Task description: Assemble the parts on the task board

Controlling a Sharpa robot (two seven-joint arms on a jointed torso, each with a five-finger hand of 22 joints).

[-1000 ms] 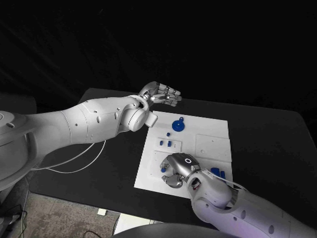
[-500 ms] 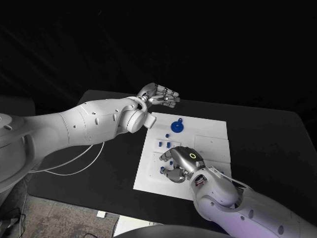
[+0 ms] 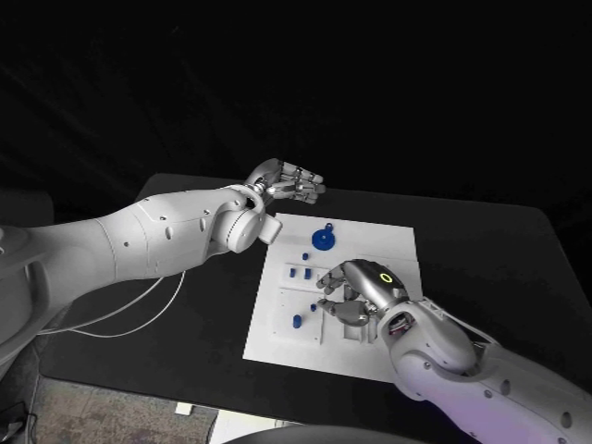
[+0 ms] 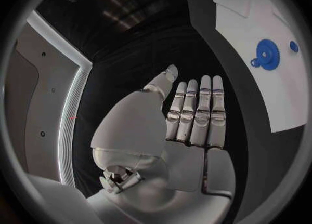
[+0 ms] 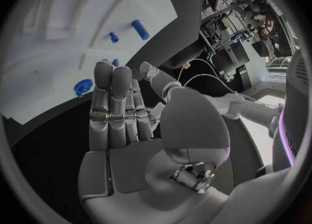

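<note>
The white task board lies in the middle of the black table. A blue gear sits near its far edge, and the left wrist view shows that gear too. Two small blue pegs stand left of centre, and a blue part lies nearer the front. My right hand hovers over the board's middle with its fingers curved toward the thumb and nothing in them. My left hand hangs beyond the board's far left corner, fingers straight and side by side, holding nothing.
In the right wrist view several small blue parts lie on the board ahead of the fingers. Black tabletop surrounds the board. A white cable droops by the table's left edge.
My right hand has moved from the board's front part toward its middle, and its fingers have stayed curved. The left hand has barely moved. The camera has shifted slightly.
</note>
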